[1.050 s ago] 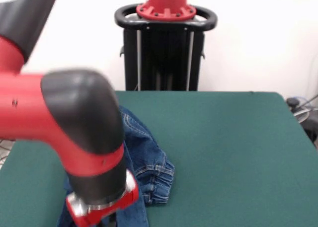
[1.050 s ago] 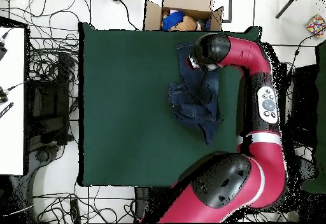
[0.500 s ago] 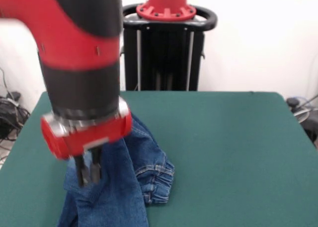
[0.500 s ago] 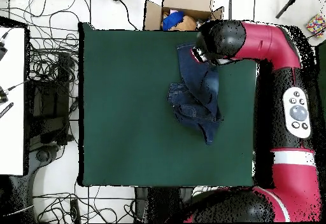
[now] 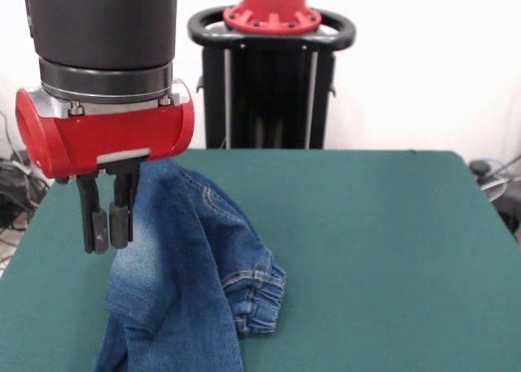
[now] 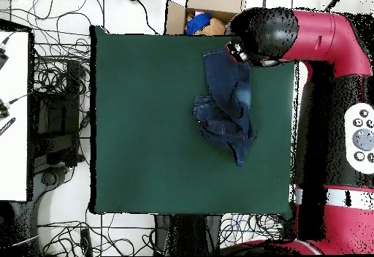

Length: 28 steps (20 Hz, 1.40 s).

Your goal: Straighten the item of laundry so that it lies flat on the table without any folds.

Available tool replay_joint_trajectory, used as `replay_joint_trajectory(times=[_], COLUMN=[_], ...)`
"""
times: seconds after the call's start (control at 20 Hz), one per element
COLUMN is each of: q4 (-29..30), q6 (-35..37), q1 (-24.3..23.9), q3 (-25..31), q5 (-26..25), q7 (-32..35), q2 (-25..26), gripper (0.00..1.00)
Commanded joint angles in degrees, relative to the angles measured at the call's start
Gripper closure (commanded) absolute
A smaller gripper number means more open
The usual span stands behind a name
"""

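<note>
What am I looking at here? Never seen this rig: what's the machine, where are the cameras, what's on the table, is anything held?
The machine is a single red and black robot arm with a gripper at its end. It works at a large table covered in dark green cloth. One picture comes from a camera across the table, facing the robot; the other looks straight down from above. On the table lies a pair of medium-blue denim jeans, bunched and folded near one edge. The gripper hangs right beside the jeans' upper part; it does not grip any cloth. Off the table, the overhead view shows a cardboard box and cables on the floor.
</note>
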Motion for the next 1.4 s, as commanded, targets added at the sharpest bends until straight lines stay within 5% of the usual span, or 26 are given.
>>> replay_joint_trajectory(times=[0.05, 0.35, 0.7, 1.4], q4=[9.29, 10.81, 4.75, 6.01], q6=[-3.35, -9.94, -6.21, -10.41], q1=[-1.35, 0.22, 6.13, 5.25], q3=[1.32, 1.43, -1.71, -2.12], q5=[3.01, 4.44, 5.40, 6.72], q7=[-2.47, 3.91, 9.82, 8.32], q2=[4.12, 6.78, 8.34, 9.32], gripper=[1.00, 1.00, 1.00, 1.00])
